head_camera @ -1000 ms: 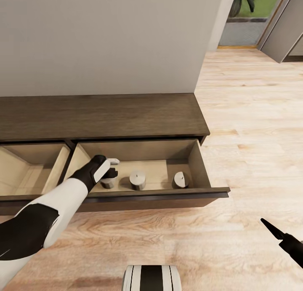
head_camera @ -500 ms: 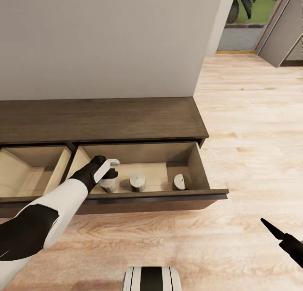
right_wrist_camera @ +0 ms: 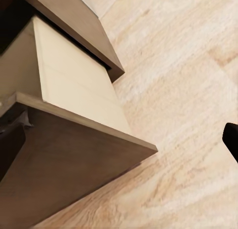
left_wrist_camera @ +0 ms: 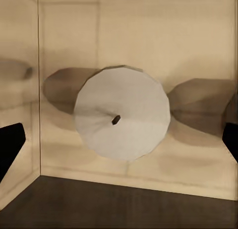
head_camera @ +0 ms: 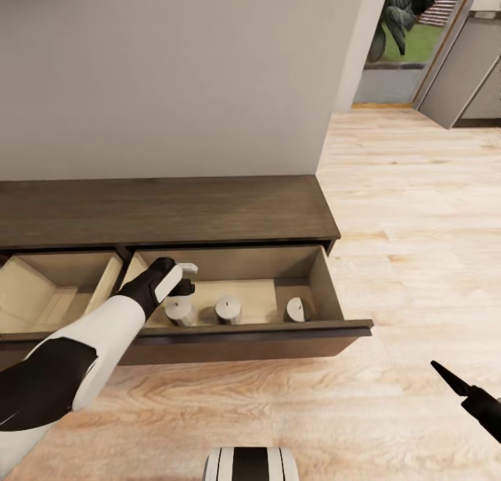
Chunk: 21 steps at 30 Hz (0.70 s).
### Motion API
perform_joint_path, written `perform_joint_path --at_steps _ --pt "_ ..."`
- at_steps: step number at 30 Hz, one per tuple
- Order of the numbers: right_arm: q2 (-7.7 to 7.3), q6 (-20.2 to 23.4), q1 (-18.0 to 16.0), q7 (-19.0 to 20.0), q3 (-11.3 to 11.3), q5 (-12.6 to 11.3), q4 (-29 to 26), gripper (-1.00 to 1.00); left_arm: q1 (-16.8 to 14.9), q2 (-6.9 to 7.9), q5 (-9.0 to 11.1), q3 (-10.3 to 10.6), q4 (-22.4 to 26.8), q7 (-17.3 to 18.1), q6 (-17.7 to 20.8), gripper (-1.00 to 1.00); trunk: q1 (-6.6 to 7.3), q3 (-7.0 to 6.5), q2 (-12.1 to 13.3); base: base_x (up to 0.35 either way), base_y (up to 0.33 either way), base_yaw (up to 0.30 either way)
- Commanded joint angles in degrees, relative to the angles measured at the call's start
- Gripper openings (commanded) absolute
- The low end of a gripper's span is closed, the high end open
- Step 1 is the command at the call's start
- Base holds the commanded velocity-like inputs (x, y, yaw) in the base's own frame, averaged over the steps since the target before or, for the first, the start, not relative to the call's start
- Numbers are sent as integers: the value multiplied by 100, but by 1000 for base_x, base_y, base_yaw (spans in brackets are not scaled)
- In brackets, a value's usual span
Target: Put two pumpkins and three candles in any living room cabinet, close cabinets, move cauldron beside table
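We see three candles standing in a row along the near side of the right-hand open drawer (head_camera: 327,286) of the cabinet (head_camera: 167,209). The left candle (head_camera: 180,312) sits directly under our left gripper (head_camera: 182,278); the middle candle (head_camera: 228,309) stands just beside it to the right, and the right candle (head_camera: 296,310) lies further right, near the drawer's right wall, partly hidden by the drawer front. In the left wrist view the left candle (left_wrist_camera: 122,119) appears from above as a pale round top with a dark wick, standing upright on the beige drawer floor, apart from both dark fingertips (left_wrist_camera: 10,144) at the picture's edges. So our left gripper hangs over it with its fingers spread wide, holding nothing.

A second drawer (head_camera: 56,293) to the left is also pulled out. The cabinet stands against a grey wall (head_camera: 174,70) on a light wood floor (head_camera: 410,223).

Our right gripper (head_camera: 459,390) hovers low at the near right, well apart from the cabinet; we cannot tell whether its fingers are spread or pressed together.
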State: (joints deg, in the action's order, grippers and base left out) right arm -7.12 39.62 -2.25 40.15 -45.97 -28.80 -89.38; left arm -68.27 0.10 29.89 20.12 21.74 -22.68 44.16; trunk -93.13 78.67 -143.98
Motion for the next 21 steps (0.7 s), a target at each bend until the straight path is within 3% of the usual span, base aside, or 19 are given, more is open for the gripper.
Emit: perform_joint_path --at_steps 1,15,21 --pt "0 37 -4 10 -8 -21 0 100 -2 4 71 18 5 -40 22 100 3 -19 0 0 0 0" --pt "0 37 -4 10 -8 -21 0 100 82 8 122 -25 -55 -9 112 100 39 -329 19 0 0 0" --pt "0 37 -4 10 -8 -17 0 100 229 -19 134 -26 -23 -18 129 100 55 -462 27 -104 0 0"
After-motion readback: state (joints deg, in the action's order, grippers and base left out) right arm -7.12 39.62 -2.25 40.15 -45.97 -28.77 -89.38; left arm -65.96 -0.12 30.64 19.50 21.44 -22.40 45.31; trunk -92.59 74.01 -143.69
